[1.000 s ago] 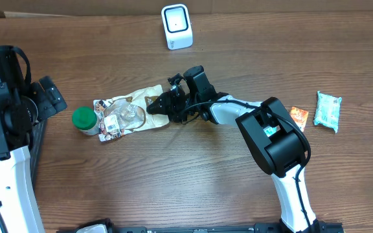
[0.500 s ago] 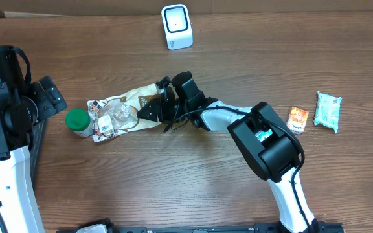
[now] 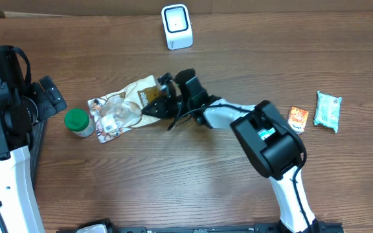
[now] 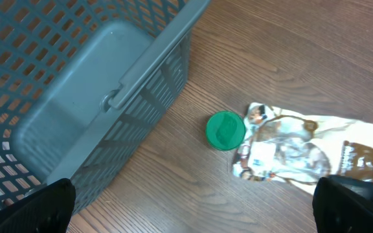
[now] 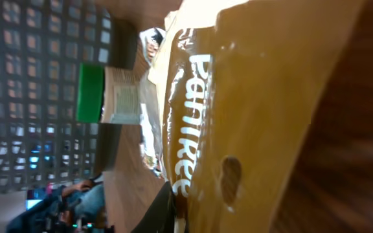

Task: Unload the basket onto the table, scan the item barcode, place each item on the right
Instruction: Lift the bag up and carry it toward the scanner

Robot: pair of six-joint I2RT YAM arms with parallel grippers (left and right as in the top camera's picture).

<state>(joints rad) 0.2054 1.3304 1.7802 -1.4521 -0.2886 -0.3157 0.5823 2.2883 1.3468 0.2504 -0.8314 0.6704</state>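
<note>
Item: snack pouch (image 3: 125, 107), crinkled, with a clear window and a brown printed end; found left of centre in the overhead frame, its right end apparently lifted off the table (image 3: 173, 188).
Barcode: cannot be made out in any view; the face that carries it cannot be told.
Grip: right gripper (image 3: 157, 107) clenched on the pouch's brown end, close to the hang hole (image 5: 230, 175) shown in the right wrist view.
Neighbour: green-lidded jar (image 3: 78, 122), just beside the pouch's left end; contact cannot be confirmed.
Scanner: white unit (image 3: 177, 26), upper centre of the overhead frame, well apart from the pouch.
Idle arm: left gripper (image 3: 49, 96), jaws spread wide, nothing held, at the left edge near the grey basket (image 4: 154, 58).
Other stock: orange packet (image 3: 298, 118) and teal packet (image 3: 327, 110), far right.
Risk 1: the thin film edge may be pulled out of the pinch once the full weight is hung from it.
Risk 2: the jar may be knocked over if the trailing end is dragged.
Risk 3: the code may be missed if the limp, creased pouch is presented folded or wrong face out.
</note>
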